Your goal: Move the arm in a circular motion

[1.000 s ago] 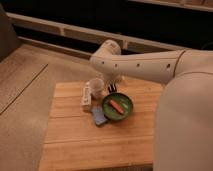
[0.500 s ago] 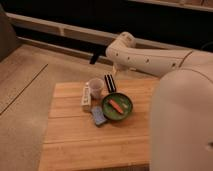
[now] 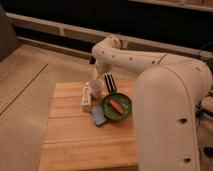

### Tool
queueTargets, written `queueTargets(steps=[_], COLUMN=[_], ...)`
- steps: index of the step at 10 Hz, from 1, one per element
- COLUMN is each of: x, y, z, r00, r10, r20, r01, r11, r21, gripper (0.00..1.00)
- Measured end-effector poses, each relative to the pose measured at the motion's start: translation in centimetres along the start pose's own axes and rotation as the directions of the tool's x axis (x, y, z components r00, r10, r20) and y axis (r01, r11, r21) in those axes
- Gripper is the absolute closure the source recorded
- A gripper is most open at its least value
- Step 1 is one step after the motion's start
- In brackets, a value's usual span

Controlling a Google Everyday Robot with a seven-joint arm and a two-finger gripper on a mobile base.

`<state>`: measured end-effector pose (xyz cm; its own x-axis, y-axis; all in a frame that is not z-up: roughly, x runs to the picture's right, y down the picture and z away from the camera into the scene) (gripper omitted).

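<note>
Cream-white tubular robot arm (image 3: pixel 131 59) bends over a light wooden plank table (image 3: pixel 70 140).

Its pale gripper (image 3: pixel 109 82) hangs above a cup, behind a round green bowl (image 3: pixel 126 111) holding an orange strip (image 3: pixel 116 105); spread or pressed together, I cannot tell. The pale cup (image 3: pixel 95 88), a white oblong block (image 3: pixel 86 98) and a blue-grey pad (image 3: pixel 98 116) crowd beside. No writing is readable. The arm's bulk hides the table's right side.

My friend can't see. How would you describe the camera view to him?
A big cream-white robot arm reaches over a wooden table, its pale claw hanging above a cup near a green bowl holding something orange. The pale cup and a small blue block sit beside the bowl.
</note>
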<state>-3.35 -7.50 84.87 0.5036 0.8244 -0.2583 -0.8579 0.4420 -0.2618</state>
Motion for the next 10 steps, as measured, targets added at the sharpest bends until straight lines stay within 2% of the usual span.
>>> queueTargets(steps=[1,2,4,6,8,9,10], x=[-0.5,-0.8,-0.7,0.5,3.9,6.6,9.4], y=[3.5,5.8,9.7,11.7,10.8,8.5,5.7], z=[-0.2,-0.8,-2.1,-3.3,-4.9,-5.9,-6.9], r00=[0.999,0.996,0.993,0.992,0.987,0.976,0.957], r10=[-0.046,-0.079,-0.093,-0.062,0.016,0.090,0.178], r20=[-0.022,-0.038,-0.074,-0.106,-0.161,-0.197,-0.228], r01=[0.045,0.078,0.091,0.063,-0.001,-0.057,-0.119], r11=[0.998,0.996,0.995,0.998,0.996,0.984,0.961], r21=[-0.033,-0.042,-0.028,0.006,0.094,0.170,0.251], gripper=[0.35,0.35,0.35,0.35,0.35,0.35,0.35])
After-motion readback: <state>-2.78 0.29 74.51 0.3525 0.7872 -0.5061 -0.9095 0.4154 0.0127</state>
